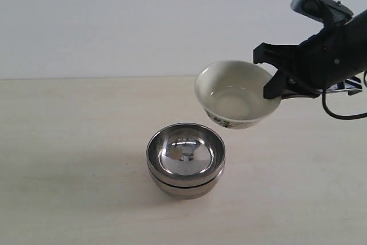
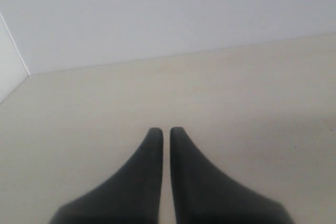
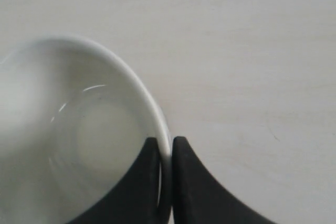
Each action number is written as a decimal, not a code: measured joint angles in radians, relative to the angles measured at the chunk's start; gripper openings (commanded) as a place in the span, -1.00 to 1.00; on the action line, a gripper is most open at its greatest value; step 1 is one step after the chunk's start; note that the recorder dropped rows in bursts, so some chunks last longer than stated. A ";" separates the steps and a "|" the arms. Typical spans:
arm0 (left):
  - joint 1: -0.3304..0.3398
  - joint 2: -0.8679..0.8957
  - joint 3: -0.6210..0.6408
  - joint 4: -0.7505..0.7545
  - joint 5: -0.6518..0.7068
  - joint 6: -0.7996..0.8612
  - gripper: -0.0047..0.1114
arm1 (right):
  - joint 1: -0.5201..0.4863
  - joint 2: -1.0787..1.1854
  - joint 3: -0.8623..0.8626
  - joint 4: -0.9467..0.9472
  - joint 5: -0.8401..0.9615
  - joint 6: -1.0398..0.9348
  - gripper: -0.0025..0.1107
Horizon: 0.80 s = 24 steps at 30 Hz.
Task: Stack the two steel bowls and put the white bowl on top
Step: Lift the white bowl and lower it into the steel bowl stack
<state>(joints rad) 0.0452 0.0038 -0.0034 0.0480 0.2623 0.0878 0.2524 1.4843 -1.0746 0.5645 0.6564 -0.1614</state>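
Observation:
The two steel bowls (image 1: 186, 160) sit nested, one inside the other, on the table near its middle. The white bowl (image 1: 236, 94) hangs in the air up and to the right of them, tilted, its dark pattern low on the outside. My right gripper (image 1: 274, 84) is shut on its right rim; in the right wrist view the white bowl's (image 3: 79, 135) rim runs between the two fingertips of the right gripper (image 3: 166, 145). My left gripper (image 2: 164, 132) is shut with nothing in it, over bare table, and it does not show in the exterior view.
The light wooden table (image 1: 69, 142) stretches to a pale wall behind. A black cable (image 1: 338, 113) loops under the right arm. In the left wrist view the table (image 2: 252, 87) meets the wall at a corner on one side.

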 measured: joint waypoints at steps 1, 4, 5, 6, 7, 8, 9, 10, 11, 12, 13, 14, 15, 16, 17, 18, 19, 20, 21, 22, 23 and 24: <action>0.000 0.000 0.000 0.000 0.000 0.000 -0.85 | 0.012 0.000 0.000 0.002 -0.005 -0.001 -0.96; 0.000 0.000 0.000 0.000 0.000 0.000 -0.85 | 0.056 0.000 0.000 0.008 -0.029 0.001 -0.96; 0.000 0.000 0.000 0.000 0.000 0.000 -0.85 | 0.070 0.000 0.000 0.011 -0.038 0.001 -0.96; 0.000 0.000 0.000 0.000 0.000 0.000 -0.85 | 0.081 0.000 0.000 0.013 -0.044 0.003 -0.96; 0.000 0.000 0.000 0.000 0.000 0.000 -0.85 | 0.093 0.000 0.000 0.015 -0.049 0.005 -0.96; 0.000 0.000 0.000 0.000 0.000 0.000 -0.85 | 0.101 0.000 0.000 0.015 -0.052 0.007 -0.96; 0.000 0.000 0.000 0.000 0.000 0.000 -0.85 | 0.111 0.000 0.000 0.015 -0.056 0.014 -0.96; 0.000 0.000 0.000 0.000 0.000 0.000 -0.85 | 0.122 0.000 0.000 0.015 -0.056 0.017 -0.96; 0.000 0.000 0.000 0.000 0.000 0.000 -0.85 | 0.130 0.000 0.000 0.015 -0.059 0.021 -0.96; 0.000 0.000 0.000 0.000 0.000 0.000 -0.85 | 0.141 0.000 0.000 0.015 -0.061 0.024 -0.96; 0.000 0.000 0.000 0.000 0.000 0.000 -0.85 | 0.152 0.000 0.000 0.015 -0.066 0.031 -0.96; 0.000 0.000 0.000 0.000 0.000 0.000 -0.85 | 0.162 0.000 0.000 0.015 -0.068 0.033 -0.96; 0.000 0.000 0.000 0.000 0.000 0.000 -0.85 | 0.172 0.000 0.000 0.017 -0.072 0.035 -0.96; 0.000 0.000 0.000 0.000 0.000 0.000 -0.85 | 0.180 0.005 0.000 0.017 -0.076 0.040 -0.96; 0.000 0.000 0.000 0.000 0.000 0.000 -0.85 | 0.187 0.009 0.000 0.019 -0.079 0.042 -0.96; 0.000 0.000 0.000 0.000 0.000 0.000 -0.85 | 0.197 0.022 0.000 0.019 -0.081 0.043 -0.96; 0.000 0.000 0.000 0.000 0.000 0.000 -0.85 | 0.205 0.031 0.000 0.019 -0.083 0.046 -0.96; 0.000 0.000 0.000 0.000 0.000 0.000 -0.85 | 0.212 0.044 0.000 0.019 -0.089 0.046 -0.96; 0.000 0.000 0.000 0.000 0.000 0.000 -0.85 | 0.224 0.058 0.000 0.019 -0.098 0.046 -0.96; 0.000 0.000 0.000 0.000 0.000 0.000 -0.85 | 0.232 0.071 0.000 0.019 -0.106 0.046 -0.96; 0.000 0.000 0.000 0.000 0.000 0.000 -0.85 | 0.238 0.081 0.000 0.019 -0.115 0.046 -0.96; 0.000 0.000 0.000 0.000 0.000 0.000 -0.85 | 0.242 0.094 0.000 0.019 -0.122 0.046 -0.96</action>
<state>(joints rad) 0.0452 0.0038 -0.0034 0.0480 0.2623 0.0878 0.4943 1.5781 -1.0746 0.5839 0.5341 -0.1158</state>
